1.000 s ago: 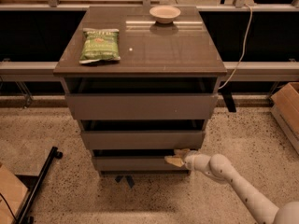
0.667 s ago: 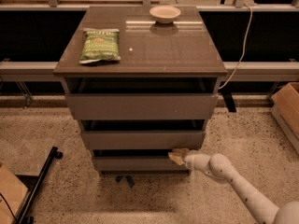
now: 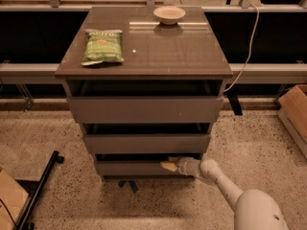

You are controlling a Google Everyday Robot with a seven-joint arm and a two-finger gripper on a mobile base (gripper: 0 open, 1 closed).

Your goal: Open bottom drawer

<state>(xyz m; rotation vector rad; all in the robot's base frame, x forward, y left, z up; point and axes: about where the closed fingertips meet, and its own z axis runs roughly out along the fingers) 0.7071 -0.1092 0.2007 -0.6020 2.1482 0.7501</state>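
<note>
Change in gripper: the gripper (image 3: 169,166) has shifted left along the upper edge of the bottom drawer (image 3: 129,168) since a second ago. It was near the front's right end then and is now closer to mid-front, still right of centre.
Change in arm: the white arm (image 3: 225,183) reaches further in from the lower right, low over the floor.
Change in drawer: the bottom drawer's front looks to be where it was, with the same thin dark gap above it.
Unchanged: the things on the cabinet top lie as before.
Gripper state: its tan tip lies against the drawer front at the top edge. It is open; whether it has hold of anything cannot be told.
Bottom drawer: lowest of three stacked fronts, just above the floor, plain grey-brown.
Directly above: the middle drawer (image 3: 146,143), its front close over the gripper; above that, the top drawer (image 3: 144,109).
Cabinet top (image 3: 168,51): a green snack bag (image 3: 102,46) at left, a small pale bowl (image 3: 169,14) at the back.
Right side: a white cable (image 3: 249,47) hangs behind the cabinet; a cardboard box (image 3: 295,111) stands at the frame edge.
Left floor: a black stand leg (image 3: 41,186) lies on the speckled floor (image 3: 57,138).
Under cabinet: small dark scraps (image 3: 128,185), left of the arm.
</note>
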